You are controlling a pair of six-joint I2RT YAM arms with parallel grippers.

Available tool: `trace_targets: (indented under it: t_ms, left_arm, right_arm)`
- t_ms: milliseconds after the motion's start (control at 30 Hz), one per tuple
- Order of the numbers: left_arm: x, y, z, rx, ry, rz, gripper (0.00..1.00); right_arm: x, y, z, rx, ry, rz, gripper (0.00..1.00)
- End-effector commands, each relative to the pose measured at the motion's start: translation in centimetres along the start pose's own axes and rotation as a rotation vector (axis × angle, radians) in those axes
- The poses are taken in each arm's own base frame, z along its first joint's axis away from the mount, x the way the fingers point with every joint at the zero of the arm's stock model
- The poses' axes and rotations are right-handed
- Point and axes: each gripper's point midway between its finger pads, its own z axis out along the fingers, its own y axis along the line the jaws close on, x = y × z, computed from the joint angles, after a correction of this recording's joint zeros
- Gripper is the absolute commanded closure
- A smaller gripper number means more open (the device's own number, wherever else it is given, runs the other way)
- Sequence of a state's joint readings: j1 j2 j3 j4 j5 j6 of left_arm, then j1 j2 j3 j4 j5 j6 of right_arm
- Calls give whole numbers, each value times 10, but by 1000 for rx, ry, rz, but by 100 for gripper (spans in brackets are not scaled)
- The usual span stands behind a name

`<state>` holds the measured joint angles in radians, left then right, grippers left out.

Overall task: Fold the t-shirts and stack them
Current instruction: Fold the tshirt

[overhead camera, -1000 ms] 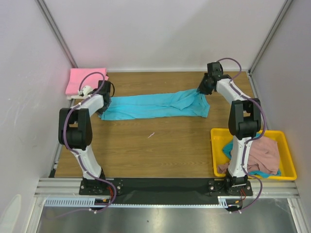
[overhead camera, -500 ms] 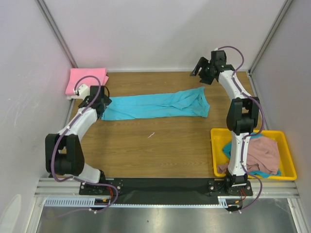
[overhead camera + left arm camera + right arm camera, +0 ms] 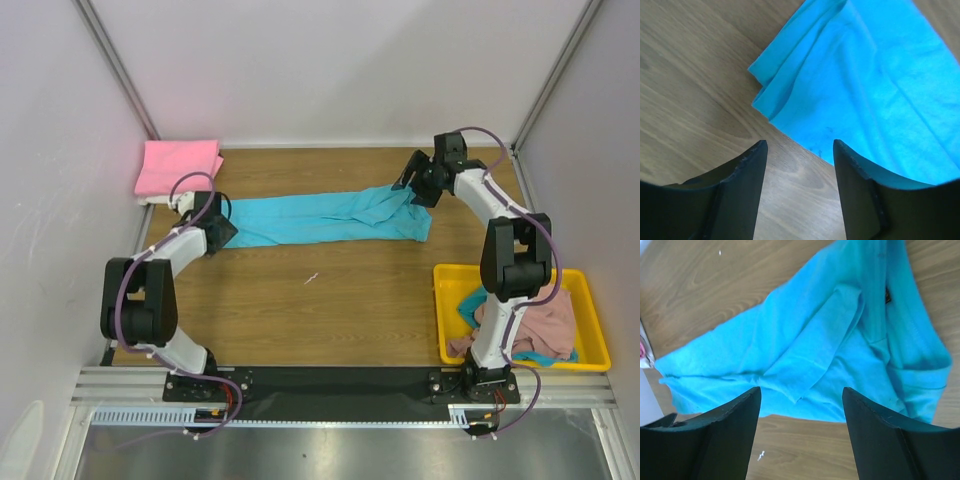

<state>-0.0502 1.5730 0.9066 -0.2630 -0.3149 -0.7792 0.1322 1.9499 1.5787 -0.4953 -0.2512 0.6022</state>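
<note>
A turquoise t-shirt (image 3: 320, 217) lies folded lengthwise in a long strip across the back of the wooden table. My left gripper (image 3: 222, 232) is open and empty at the strip's left end, whose corner shows in the left wrist view (image 3: 865, 90). My right gripper (image 3: 410, 180) is open and empty above the strip's rumpled right end, which shows in the right wrist view (image 3: 840, 340). A folded pink t-shirt (image 3: 180, 165) lies at the back left corner.
A yellow bin (image 3: 590, 340) at the front right holds a crumpled dusty-pink shirt (image 3: 545, 320) over a turquoise one. White walls close in the table on three sides. A small white scrap (image 3: 312, 278) lies on the wood mid-table.
The right gripper has let go of the turquoise shirt's end and opened. The left gripper swung out and came back to the left end; the right rose, then dropped toward the right end.
</note>
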Motion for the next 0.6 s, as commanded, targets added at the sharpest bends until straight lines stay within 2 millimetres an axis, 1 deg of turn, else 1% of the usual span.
trace_targets:
  t_ms: [0,100,300,400,467,567]
  left_arm:
    - [-3,2,11,3,0,-42,43]
    - [-2,7,16,-19,1,-39,47]
    - [0,12,23,-48,7,-29,51]
    - [4,15,27,-61,15,-26,53]
    - [4,16,29,-71,15,-28,53]
    - [4,18,32,-84,14,-27,59]
  right_arm:
    - [-3,28,-14,-37,-65,-72,28]
    - [5,24,-10,-17,-54,-72,29]
    - [14,14,0,28,-39,-31,32]
    - [21,15,6,31,-28,-20,32]
    - [28,16,12,32,-15,-21,32]
    - [34,18,21,33,-4,-16,32]
